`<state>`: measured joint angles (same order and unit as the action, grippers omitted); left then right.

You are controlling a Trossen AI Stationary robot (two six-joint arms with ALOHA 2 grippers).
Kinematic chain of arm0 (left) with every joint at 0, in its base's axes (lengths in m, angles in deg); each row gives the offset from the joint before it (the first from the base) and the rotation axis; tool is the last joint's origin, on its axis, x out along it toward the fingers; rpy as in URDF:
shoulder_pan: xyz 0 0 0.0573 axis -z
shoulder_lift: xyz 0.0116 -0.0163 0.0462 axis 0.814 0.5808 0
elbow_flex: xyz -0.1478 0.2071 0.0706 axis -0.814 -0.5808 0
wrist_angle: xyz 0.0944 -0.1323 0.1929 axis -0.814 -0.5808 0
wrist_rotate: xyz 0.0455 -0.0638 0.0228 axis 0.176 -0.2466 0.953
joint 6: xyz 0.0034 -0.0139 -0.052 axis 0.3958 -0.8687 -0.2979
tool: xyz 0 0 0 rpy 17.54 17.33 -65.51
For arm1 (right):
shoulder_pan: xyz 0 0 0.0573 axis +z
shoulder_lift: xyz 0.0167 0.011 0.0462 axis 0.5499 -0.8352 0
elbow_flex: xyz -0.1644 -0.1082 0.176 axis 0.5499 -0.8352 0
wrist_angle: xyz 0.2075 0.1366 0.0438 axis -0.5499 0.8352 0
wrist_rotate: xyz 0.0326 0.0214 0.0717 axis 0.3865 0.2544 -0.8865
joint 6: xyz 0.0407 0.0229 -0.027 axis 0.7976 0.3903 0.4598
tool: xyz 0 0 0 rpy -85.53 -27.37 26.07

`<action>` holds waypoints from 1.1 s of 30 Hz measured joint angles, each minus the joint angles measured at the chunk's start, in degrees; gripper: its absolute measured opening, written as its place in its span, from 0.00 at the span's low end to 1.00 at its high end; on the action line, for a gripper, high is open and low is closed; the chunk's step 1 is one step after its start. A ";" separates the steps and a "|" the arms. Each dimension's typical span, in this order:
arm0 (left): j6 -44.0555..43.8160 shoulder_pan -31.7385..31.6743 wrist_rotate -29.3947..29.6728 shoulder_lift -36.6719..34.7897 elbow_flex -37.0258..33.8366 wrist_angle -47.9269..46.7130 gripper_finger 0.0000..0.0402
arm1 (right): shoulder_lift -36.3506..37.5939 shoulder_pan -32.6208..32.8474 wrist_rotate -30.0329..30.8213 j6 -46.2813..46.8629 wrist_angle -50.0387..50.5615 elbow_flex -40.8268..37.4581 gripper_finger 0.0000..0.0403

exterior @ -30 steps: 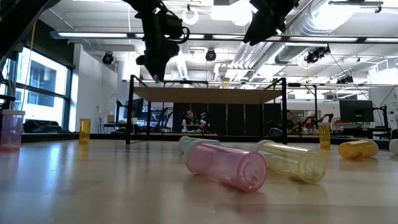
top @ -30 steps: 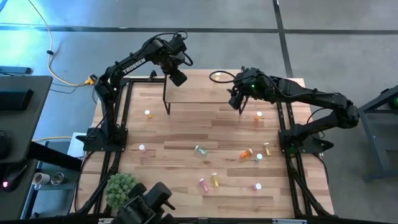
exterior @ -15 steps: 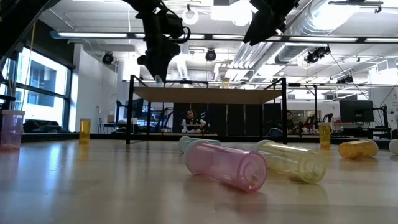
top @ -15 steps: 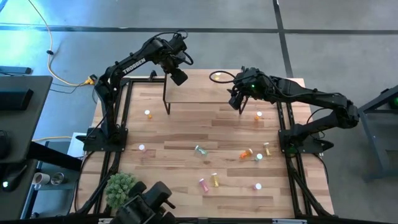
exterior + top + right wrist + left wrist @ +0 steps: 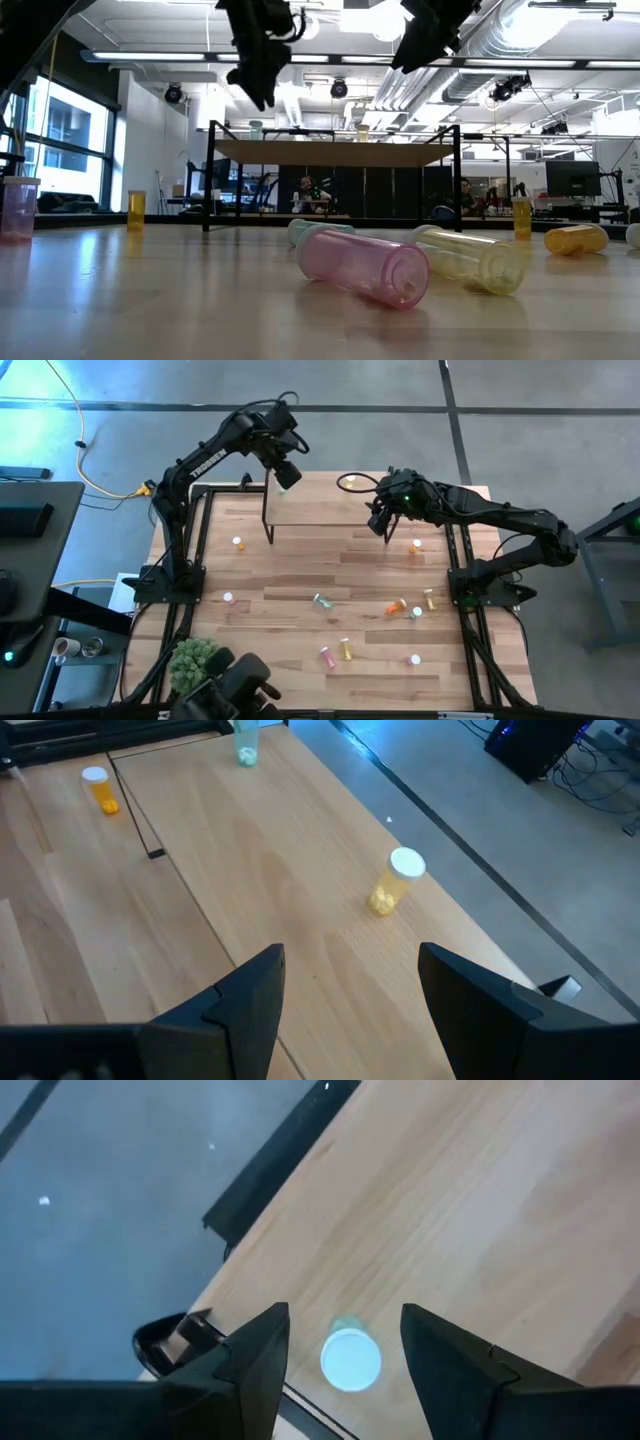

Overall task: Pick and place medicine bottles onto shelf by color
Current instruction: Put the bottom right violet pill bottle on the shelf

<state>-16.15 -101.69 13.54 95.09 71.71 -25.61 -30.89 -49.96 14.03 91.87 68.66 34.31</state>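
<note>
Green-tinted plastic under a white cap: that bottle [image 5: 350, 1357] now stands upright on the light-wood shelf [image 5: 320, 510], close to its far-left corner, and my left end effector [image 5: 340, 1350] sits above it with the fingers spread and touching nothing. A second ago those fingers were lower, just over the shelf top; they have since parted and the arm has lifted, so I judge the bottle released and this placement done. A yellow bottle [image 5: 392, 880] already stands near the shelf's far-right corner. My right end effector [image 5: 376, 520] hangs over the shelf's right edge, fingers spread wide and empty, unmoved in that time. Most of the work remains: orange [image 5: 397, 606], yellow [image 5: 346, 649], pink [image 5: 327, 655] and green [image 5: 322, 601] bottles lie scattered across the near half of the counter [image 5: 280, 580], and a few white-capped ones stand upright toward its left and right edges.
</note>
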 joint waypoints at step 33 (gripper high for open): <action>-2.58 20.25 -0.87 -2.71 6.73 -9.35 0.46 | 0.00 4.54 -7.45 4.60 19.57 0.00 0.55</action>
<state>-18.73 -81.44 12.66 92.38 78.44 -34.96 -30.89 -45.42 6.57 96.48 88.23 34.31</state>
